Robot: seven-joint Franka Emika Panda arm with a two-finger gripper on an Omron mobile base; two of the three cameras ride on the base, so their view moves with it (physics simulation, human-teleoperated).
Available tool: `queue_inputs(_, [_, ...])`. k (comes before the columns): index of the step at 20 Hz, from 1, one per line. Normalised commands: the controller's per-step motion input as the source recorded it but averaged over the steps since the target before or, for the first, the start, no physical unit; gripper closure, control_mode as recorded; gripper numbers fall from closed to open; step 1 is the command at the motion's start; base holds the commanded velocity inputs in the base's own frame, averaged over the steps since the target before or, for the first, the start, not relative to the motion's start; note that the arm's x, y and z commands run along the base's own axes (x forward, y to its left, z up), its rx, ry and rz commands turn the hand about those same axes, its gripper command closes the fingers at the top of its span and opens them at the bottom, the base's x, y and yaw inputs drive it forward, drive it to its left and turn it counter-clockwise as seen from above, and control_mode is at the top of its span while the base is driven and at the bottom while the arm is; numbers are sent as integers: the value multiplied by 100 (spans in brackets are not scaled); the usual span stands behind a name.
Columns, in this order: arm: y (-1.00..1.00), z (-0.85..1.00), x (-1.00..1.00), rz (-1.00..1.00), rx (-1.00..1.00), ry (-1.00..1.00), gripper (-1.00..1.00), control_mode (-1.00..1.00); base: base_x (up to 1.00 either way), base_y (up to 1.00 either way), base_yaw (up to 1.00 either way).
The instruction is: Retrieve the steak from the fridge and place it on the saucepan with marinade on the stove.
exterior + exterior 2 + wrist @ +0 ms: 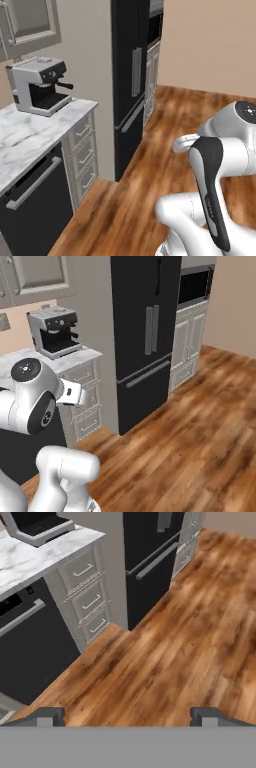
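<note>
**A:** What does the step in hand call for, and where is the task's thing?

**B:** The fridge (145, 336) stands shut, tall and black at the upper centre of the right base view, its two vertical bar handles (151, 329) side by side at mid-height and the bottom drawer's slanted bar (148, 374) below; the steak, by the task sentence, would lie inside, so it is hidden behind the closed doors. The claw (127, 716) has its two tips spread wide at the bottom of the hand view, nothing between them, looking down on the wooden floor (175, 657); it is well apart from the fridge. My judgement: come square to one door, set the spread tips around a single vertical handle, not both, then pull along the door's arc.

**A:** What else stands near?

**B:** A marble surface (30, 132) at the left of the left base view carries an espresso machine (39, 85); beneath it are grey drawers (84, 150) and a dark dishwasher front (32, 205); a built-in microwave (194, 286) sits to the right of the fridge.

**A:** What cannot be made out?

**B:** Which shelf holds the steak; which way each door swings, I cannot tell; the fridge top is cut off by the upper edge in both base views; the stove and saucepan lie outside these frames.
</note>
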Motion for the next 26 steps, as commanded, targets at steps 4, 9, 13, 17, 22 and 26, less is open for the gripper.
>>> queue_inputs(4, [0, 0, 0, 0, 0, 0, -100, 100, 100, -95, 48])
queue_inputs(9, [0, 0, 0, 0, 0, 0, -100, 100, 98, -87, 57])
queue_inputs(13, [0, 0, 0, 0, 0, 0, -100, 100, 70, -94, 60])
queue_inputs(17, [0, 0, 0, 0, 0, 0, -100, 100, 33, -100, 52])
queue_inputs(22, [0, 0, 0, 0, 0, 0, -100, 100, 0, -100, 33])
queue_inputs(26, [0, 0, 0, 0, 0, 0, -100, 100, 0, -98, 21])
